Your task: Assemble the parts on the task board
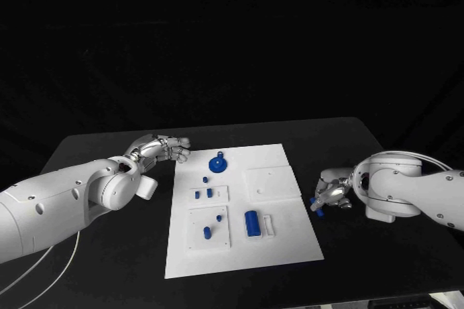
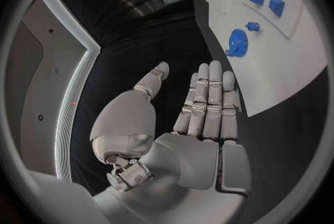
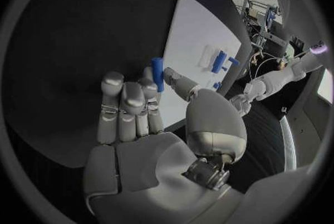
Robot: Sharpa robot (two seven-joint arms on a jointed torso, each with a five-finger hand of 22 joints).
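The white task board (image 1: 253, 255) lies in the middle of the black table. On it are a round blue part (image 1: 218, 164), two small blue blocks (image 1: 203, 194), a blue cylinder (image 1: 252, 223) and a blue peg (image 1: 208, 233). My right hand (image 1: 332, 192) hovers just off the board's right edge and pinches a small blue peg (image 3: 158, 73) between thumb and a finger. My left hand (image 1: 159, 149) is beside the board's far left corner, fingers straight and close together, holding nothing. The left wrist view shows that hand (image 2: 198, 107) near the round blue part (image 2: 237, 43).
White raised plates on the board (image 1: 271, 181) carry slots and pegs. Black table (image 1: 367, 155) surrounds the board on every side. My white forearms reach in from both sides.
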